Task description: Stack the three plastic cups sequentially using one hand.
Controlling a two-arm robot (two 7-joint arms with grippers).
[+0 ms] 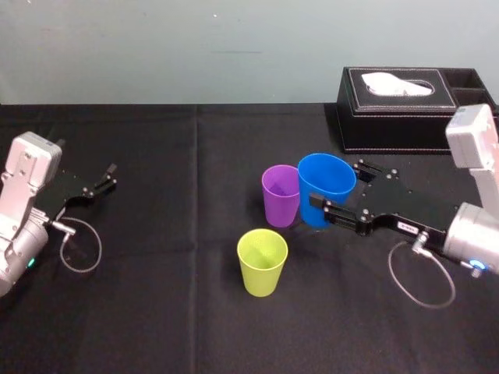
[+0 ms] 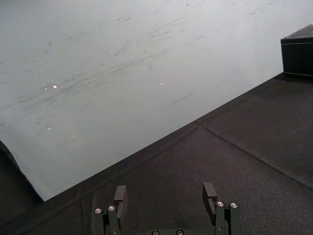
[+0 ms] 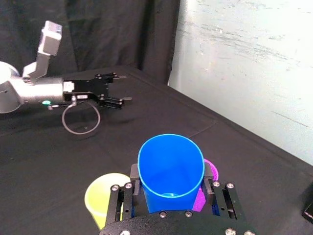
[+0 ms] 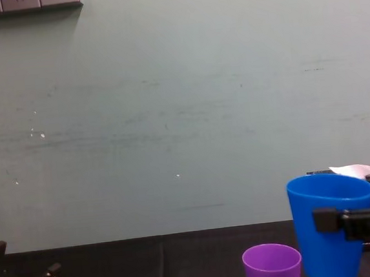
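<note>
Nearest in the head view is the yellow-green cup (image 1: 262, 261), standing mouth up at lower centre of the black desk (image 1: 156, 312). Above it the purple cup (image 1: 281, 195) is upright too. Just beside that, at centre right, the blue cup (image 1: 326, 187) is gripped across its wall by the right pincer (image 1: 337, 191), with one finger in front and one behind. Its long axis is near vertical, mouth up, perhaps leaning a little. The left pincer (image 1: 105, 178) sits parked at the left edge, and a black tissue box (image 1: 405, 109) is at upper right. In the left wrist view that pincer (image 2: 165, 196) hangs wide apart over bare cloth. In the right wrist view the blue cup (image 3: 170, 171) sits between the fingers, with the yellow-green cup (image 3: 105, 193) at lower left and a sliver of purple cup (image 3: 209, 169) behind. In the chest view the blue cup's (image 4: 329, 229) rim stands higher than the purple cup's (image 4: 272, 264). These cups look light, thin-walled and slick, so a hard squeeze would likely flex the wall. A moderate hold across the wall just below the rim seems safest, keeping the tapered base pointing down into the next mouth.
</note>
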